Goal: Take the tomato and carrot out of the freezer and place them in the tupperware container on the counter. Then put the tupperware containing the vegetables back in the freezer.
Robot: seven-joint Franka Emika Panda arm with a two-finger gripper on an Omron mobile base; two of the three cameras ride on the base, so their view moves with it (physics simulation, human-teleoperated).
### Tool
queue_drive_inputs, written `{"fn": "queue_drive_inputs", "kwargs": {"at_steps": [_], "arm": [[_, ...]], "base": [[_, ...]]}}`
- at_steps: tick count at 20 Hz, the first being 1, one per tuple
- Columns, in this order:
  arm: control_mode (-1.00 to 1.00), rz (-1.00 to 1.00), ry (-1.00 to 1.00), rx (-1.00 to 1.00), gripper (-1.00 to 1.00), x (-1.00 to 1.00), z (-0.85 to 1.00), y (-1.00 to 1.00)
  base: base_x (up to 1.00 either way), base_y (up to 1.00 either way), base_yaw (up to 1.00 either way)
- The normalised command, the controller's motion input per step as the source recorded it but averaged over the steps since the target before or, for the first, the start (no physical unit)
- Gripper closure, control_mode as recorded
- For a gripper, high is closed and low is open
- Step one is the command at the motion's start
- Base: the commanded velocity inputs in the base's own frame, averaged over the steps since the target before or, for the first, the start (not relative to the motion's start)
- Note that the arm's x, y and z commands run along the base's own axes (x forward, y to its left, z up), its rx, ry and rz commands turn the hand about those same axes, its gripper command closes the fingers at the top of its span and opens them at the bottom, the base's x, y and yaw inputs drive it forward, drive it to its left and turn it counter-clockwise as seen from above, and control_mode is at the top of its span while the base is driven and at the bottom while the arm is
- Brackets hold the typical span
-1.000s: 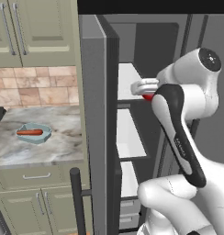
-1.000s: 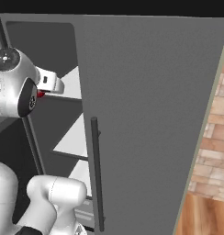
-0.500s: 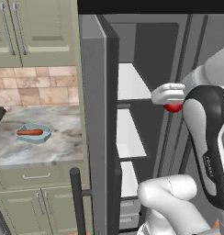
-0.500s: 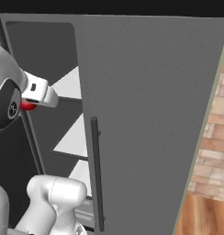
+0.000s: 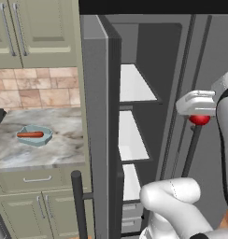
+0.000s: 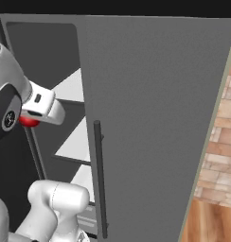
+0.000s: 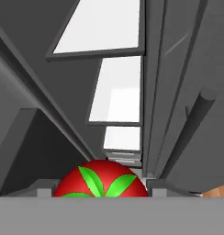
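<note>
Hand (image 5: 199, 116) grips the tomato (image 7: 101, 179) between its fingers, outside the open freezer (image 5: 134, 98) shelves

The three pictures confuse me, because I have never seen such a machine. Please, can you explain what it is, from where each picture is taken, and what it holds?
This is a rendered kitchen with a white robot arm on a base that can drive. Two cameras ride on the base, behind the arm to its left and right, and look forward over it. The third camera sits on the hand and looks along the pincer.

The pincer holds the tomato, a small red ball with green leaves, in front of the open freezer, the tall dark grey cabinet with white shelves. In the right base view the closed grey door beside the freezer, with a long bar handle, takes up most of the picture.

On the marble counter to the left lies the pale blue tupperware container, and the carrot is already inside it.
</note>
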Motion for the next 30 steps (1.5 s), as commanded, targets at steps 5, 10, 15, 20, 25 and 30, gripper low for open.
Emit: {"fn": "queue_drive_inputs", "kwargs": {"at_steps": [5,10,15,20,25,30], "arm": [[-1.0,-0.05,0.02,-0.04,1.0,-0.31,-0.23,-0.04],[1.0,-0.04,0.0,-0.03,1.0,0.0,-0.08,0.0],[1.0,0.0,0.0,0.0,1.0,0.0,0.0,0.0],[1.0,0.0,0.0,0.0,1.0,0.0,0.0,0.0],[1.0,0.0,0.0,0.0,1.0,0.0,0.0,0.0],[1.0,0.0,0.0,0.0,1.0,0.0,0.0,0.0]], "base": [[0.0,0.0,0.0],[-0.26,-0.04,-0.04],[-1.0,-0.43,0.0],[-0.96,-0.57,0.17],[-0.49,-0.11,0.71],[-0.43,0.07,0.94]]}}
